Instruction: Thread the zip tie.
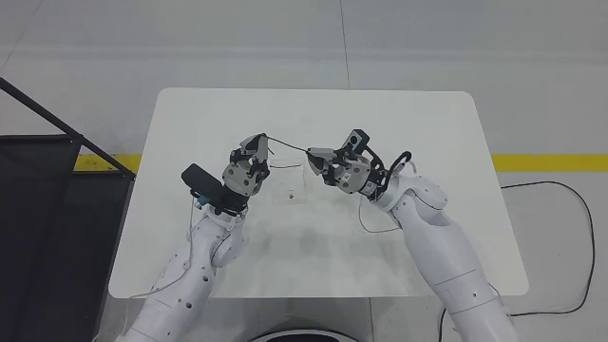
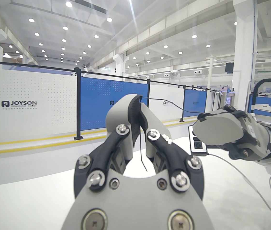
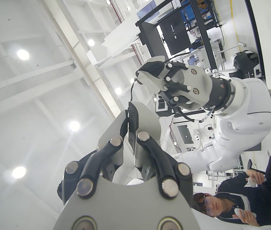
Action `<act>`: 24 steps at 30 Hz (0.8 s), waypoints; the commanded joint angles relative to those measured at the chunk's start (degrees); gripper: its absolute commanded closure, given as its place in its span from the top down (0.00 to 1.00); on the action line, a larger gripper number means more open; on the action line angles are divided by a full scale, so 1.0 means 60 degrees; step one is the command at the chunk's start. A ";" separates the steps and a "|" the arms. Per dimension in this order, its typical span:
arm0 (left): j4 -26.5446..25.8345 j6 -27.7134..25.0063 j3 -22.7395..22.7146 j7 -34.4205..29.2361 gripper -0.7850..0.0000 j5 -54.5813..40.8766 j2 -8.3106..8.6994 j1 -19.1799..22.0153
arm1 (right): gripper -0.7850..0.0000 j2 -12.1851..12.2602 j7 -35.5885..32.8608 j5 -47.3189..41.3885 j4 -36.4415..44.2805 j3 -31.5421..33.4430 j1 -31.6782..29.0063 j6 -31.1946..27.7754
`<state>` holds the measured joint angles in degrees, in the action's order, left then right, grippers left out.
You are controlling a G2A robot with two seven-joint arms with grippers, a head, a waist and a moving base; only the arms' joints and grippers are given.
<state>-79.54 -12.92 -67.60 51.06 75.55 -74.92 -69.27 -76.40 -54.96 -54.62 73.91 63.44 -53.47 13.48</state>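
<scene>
A thin black zip tie [image 1: 288, 144] stretches in the air between both grippers, above the middle of the white table [image 1: 427, 123]. My left gripper [image 1: 258, 141] is shut on one end. In the left wrist view the zip tie [image 2: 171, 104] passes between the left gripper's [image 2: 139, 100] pads, with a short tail hanging down behind them. My right gripper [image 1: 312, 159] is shut on the other end. In the right wrist view the strap [image 3: 131, 89] curves from the right gripper [image 3: 128, 111] up to the left gripper [image 3: 149, 69]. The right gripper [image 2: 199, 118] also faces the left wrist camera.
A faint clear rectangle [image 1: 288, 188] lies on the table below the grippers. A thin grey cable [image 1: 375, 220] hangs off the right forearm. A black panel [image 1: 38, 209] stands off the table's left side. Bare tabletop lies on all sides of the grippers.
</scene>
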 commanded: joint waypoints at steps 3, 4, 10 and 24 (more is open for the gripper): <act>0.0000 0.0000 0.0000 0.0001 0.00 -0.0001 0.0000 0.0000 | 0.00 -0.0002 0.0021 0.0011 -0.0010 -0.0008 0.0019 0.0022; 0.0000 0.0000 0.0000 0.0001 0.00 -0.0001 0.0000 0.0000 | 0.00 -0.0003 0.0034 0.0022 -0.0011 -0.0013 0.0029 0.0030; 0.0000 0.0000 0.0000 0.0001 0.00 -0.0001 0.0000 0.0000 | 0.00 -0.0010 0.0090 0.0029 -0.0021 -0.0028 0.0048 0.0042; 0.0000 0.0000 0.0000 0.0001 0.00 -0.0001 0.0000 0.0000 | 0.00 -0.0023 0.0017 0.0004 -0.0060 -0.0056 0.0083 0.0005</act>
<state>-79.54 -12.92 -67.60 51.06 75.55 -74.92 -69.27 -76.53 -54.82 -54.60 73.58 63.11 -52.99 13.51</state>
